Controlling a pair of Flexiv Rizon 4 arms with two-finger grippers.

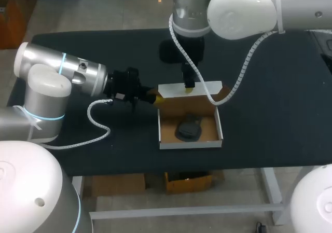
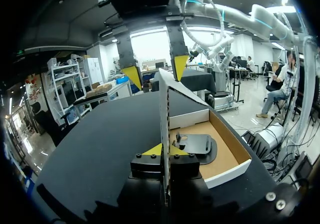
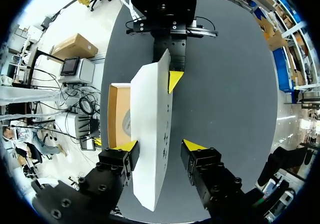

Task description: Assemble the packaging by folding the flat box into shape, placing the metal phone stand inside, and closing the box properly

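An open box (image 1: 189, 145), phone stand (image 1: 189, 128) inside, is clamped by the left pincer (image 1: 155, 98); the right pincer (image 1: 189, 90) is spread apart.

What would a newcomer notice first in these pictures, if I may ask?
The white lid flap standing upright along the far edge of the open box, with the left gripper shut on one end and the right gripper open around the middle. Inside lies the dark phone stand.
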